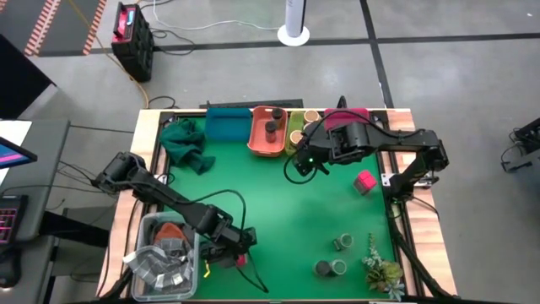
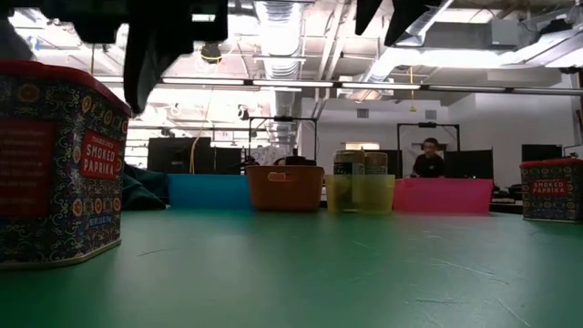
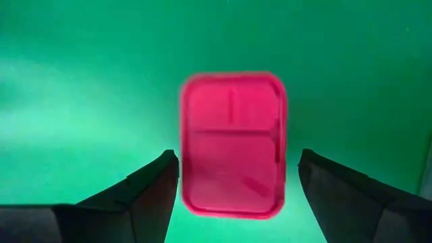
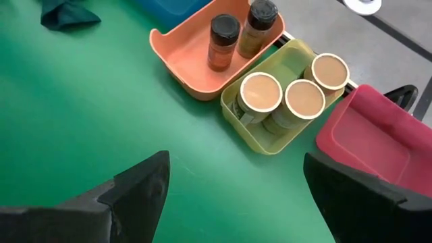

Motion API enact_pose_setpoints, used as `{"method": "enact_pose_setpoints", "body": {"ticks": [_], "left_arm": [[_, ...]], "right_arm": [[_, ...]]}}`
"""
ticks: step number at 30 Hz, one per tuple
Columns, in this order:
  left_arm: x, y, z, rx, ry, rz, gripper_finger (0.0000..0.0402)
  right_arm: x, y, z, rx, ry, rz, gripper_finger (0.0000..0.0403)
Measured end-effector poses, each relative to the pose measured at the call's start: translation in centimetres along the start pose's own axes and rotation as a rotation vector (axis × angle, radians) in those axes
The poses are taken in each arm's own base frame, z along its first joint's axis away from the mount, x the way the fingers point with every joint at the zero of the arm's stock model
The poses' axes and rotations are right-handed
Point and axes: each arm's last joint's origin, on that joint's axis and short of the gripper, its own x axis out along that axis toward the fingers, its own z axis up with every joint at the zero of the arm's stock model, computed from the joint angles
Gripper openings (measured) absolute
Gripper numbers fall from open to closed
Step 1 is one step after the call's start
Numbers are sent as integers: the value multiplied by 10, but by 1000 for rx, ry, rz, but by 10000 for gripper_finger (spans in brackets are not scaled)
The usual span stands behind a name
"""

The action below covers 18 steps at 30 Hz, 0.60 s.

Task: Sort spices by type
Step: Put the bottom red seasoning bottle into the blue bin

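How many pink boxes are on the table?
2. One pink box sits near the table's front left, between the open left pincer's fingers. The other box stands by the right edge. The arms may hide more.

Floor: grey concrete (image 1: 253,76) with dark seam lines, upper part of the high view.
Hazard tape: red-and-white striped strips (image 1: 51,21) at upper left.
Pole base: white round foot (image 1: 293,34) at top centre.
Box: black with a red top (image 1: 131,38), cables trailing from it.
Ceiling: exposed ducts and strip lights (image 2: 291,36) in the low view.
Far wall: white (image 2: 492,128), dark monitors (image 2: 173,155) below.
Person: seated at centre right (image 2: 428,159).
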Motion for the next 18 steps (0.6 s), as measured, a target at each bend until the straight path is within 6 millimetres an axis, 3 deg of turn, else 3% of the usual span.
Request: {"method": "enact_pose_setpoints", "body": {"ticks": [10,18], "left_arm": [[6,-2,-3,-11,-19,8,286],[5,3,-5,-38,-51,6,214]], "right_arm": [[1,-1,1,3,-1,-5,368],[1,-1,1,-1,-2,-6,368]]}}
